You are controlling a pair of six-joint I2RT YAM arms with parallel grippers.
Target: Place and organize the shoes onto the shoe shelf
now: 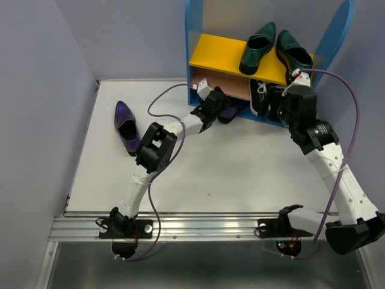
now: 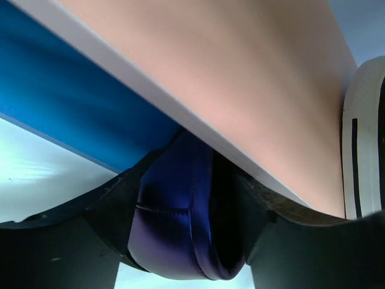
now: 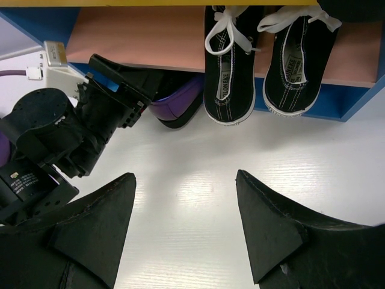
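SHOE RACK, TABLETOP: The left gripper (image 2: 192, 180) reaches under the lip of the tan middle board (image 2: 240, 72) with a dark purple shoe (image 2: 171, 229) between its fingers. The wrist view does not show whether the jaws are pinching the shoe or only bracketing it. The shoe sits partly in the lower slot of the shoe shelf (image 1: 194, 30), with one end sticking out over the white table (image 1: 240, 174).

Just to its right, a pair of black canvas sneakers (image 3: 228, 66) rests on the tan board, toes overhanging the front. Above them, two glossy green loafers (image 1: 258, 47) occupy the yellow upper board (image 1: 216, 54).

The right gripper (image 3: 185, 211) hovers in front of the rack, spread wide and holding nothing. The second purple shoe (image 1: 126, 125) lies well apart on the table's left side, not yet shelved.

The likely trouble lies in pulling back. With the shoe only part-way in, a finger catching its soft upper could drag it out again. The slot is low, so a lift of the wrist could knock the tan board. The nearest sneaker's white sole is close enough to be nudged askew.
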